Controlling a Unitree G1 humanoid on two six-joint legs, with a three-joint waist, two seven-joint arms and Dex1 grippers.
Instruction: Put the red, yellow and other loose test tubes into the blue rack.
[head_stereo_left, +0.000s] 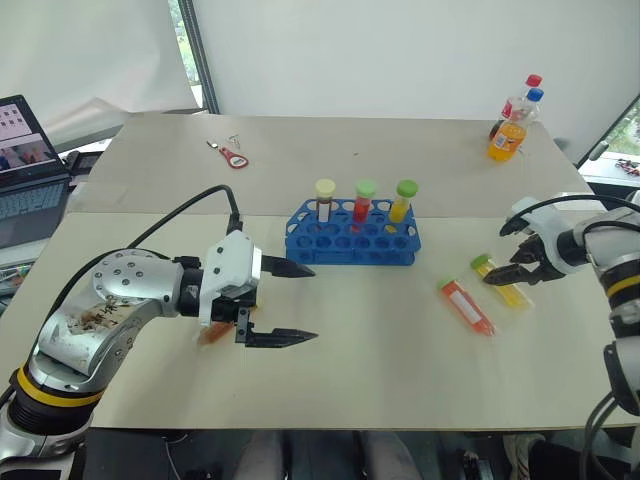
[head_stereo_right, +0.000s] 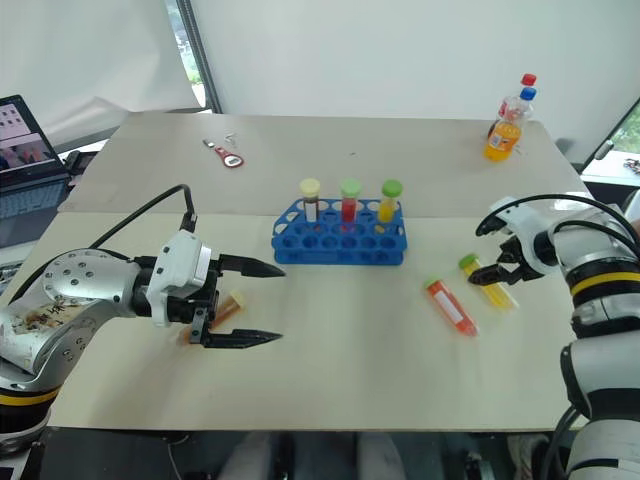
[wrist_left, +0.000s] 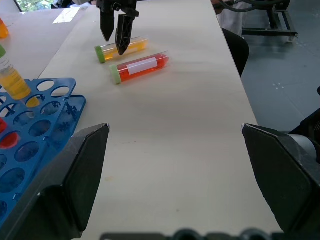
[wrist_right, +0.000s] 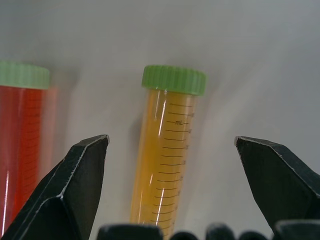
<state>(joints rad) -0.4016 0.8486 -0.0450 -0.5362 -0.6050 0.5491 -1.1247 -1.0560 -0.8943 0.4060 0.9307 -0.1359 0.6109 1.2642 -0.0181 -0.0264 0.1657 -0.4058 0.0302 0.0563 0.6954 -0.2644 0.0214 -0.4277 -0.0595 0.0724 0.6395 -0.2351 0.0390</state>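
Straddling yellow tube (wrist_right: 167, 150), right gripper (head_stereo_left: 508, 268) open-jawed.

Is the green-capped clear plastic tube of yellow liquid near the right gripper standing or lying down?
Lying down: the yellow tube rests lengthwise on the table, between the open right gripper fingers.

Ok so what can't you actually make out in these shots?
- Small orange tube by the left gripper: mostly hidden behind it in the eye views.
- Yellow tube: lower end cut off in the right wrist view.
- Red tube: cut by that view's edge.
- Red item on the far table: too small to identify.
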